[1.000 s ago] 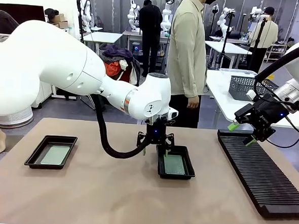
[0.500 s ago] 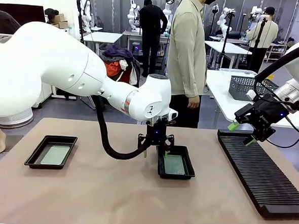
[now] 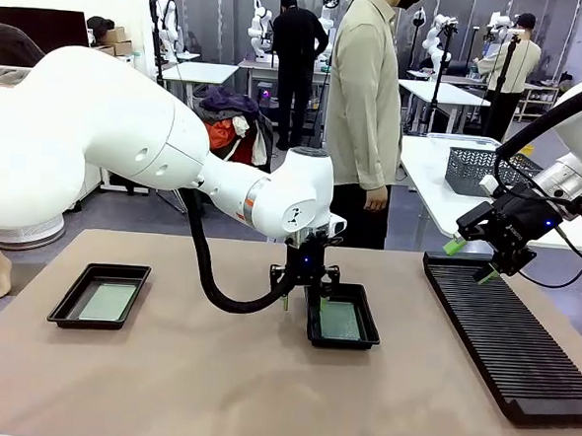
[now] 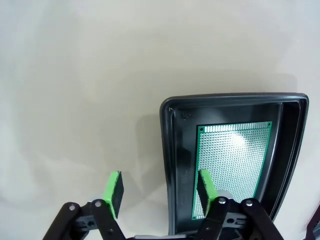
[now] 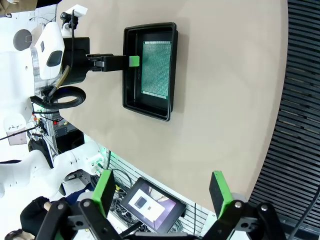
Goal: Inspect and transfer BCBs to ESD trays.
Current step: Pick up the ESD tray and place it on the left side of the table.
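The left gripper sits over the near-left rim of the middle tray, jaws apart, one each side. The green board lies flat inside.

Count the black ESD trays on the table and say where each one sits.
2. One ESD tray lies at the table's left side; the other ESD tray lies near the middle, under the left gripper. Each holds a board.

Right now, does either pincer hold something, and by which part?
Nothing is held. The left pincer straddles the centre tray's rim, pads apart from it; the right pincer is open and empty.
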`<state>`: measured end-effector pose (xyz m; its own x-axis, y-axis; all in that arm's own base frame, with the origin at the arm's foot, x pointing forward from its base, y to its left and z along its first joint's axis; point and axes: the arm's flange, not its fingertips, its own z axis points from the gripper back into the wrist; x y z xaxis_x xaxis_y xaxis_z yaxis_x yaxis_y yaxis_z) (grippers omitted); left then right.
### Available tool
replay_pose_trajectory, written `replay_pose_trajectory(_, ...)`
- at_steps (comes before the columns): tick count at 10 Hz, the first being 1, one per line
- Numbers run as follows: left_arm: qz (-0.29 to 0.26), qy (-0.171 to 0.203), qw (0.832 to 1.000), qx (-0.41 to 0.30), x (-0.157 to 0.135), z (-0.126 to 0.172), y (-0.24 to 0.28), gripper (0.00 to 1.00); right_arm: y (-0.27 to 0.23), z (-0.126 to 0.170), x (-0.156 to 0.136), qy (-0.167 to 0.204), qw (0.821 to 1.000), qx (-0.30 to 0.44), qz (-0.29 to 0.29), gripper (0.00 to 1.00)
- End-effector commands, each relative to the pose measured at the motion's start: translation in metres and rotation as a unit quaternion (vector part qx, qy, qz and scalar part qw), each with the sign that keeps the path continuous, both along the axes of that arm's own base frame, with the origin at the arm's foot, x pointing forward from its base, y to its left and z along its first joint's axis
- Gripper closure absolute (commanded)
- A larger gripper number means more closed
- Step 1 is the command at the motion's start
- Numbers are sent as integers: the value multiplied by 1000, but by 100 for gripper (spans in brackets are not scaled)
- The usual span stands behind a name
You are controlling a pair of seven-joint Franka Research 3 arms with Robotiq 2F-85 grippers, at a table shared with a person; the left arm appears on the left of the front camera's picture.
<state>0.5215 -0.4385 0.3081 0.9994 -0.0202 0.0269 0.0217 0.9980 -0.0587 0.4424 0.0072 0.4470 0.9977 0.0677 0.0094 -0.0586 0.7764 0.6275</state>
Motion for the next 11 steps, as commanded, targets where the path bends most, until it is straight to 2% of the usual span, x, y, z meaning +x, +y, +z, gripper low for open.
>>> replay_pose_trajectory(1,16,2,1000,-1,-1,-2,0,26,0,1,0,3,1000,-3,-7,0)
replay_pose_trajectory(2,16,-1,1000,-6,-1,-3,1,32,0,1,0,3,1000,-3,-7,0)
replay_pose_trajectory(3,16,-3,1000,-7,-1,-4,1,32,0,1,0,3,1000,-3,-7,0)
replay_pose_trajectory(4,18,-5,1000,-7,-1,-5,1,38,0,1,0,3,1000,-3,-7,0)
replay_pose_trajectory(5,20,-6,1000,-8,-2,-6,2,37,0,1,0,3,1000,-3,-7,0)
replay_pose_trajectory(6,19,-13,1000,-4,-4,-5,3,45,0,1,0,3,1000,-3,-7,0)
replay_pose_trajectory(7,18,-12,1000,-3,-5,-5,3,42,0,1,0,3,1000,-3,-7,0)
replay_pose_trajectory(8,17,-13,1000,-4,-5,-5,3,53,0,1,0,3,1000,-3,-7,0)
replay_pose_trajectory(9,17,-15,1000,-5,-6,-5,3,50,0,1,0,3,1000,-3,-7,0)
replay_pose_trajectory(10,16,-14,1000,-7,-6,-5,4,62,0,1,0,3,1000,-3,-7,0)
replay_pose_trajectory(11,16,-14,1000,-7,-6,-6,4,58,0,1,0,3,1000,-3,-7,0)
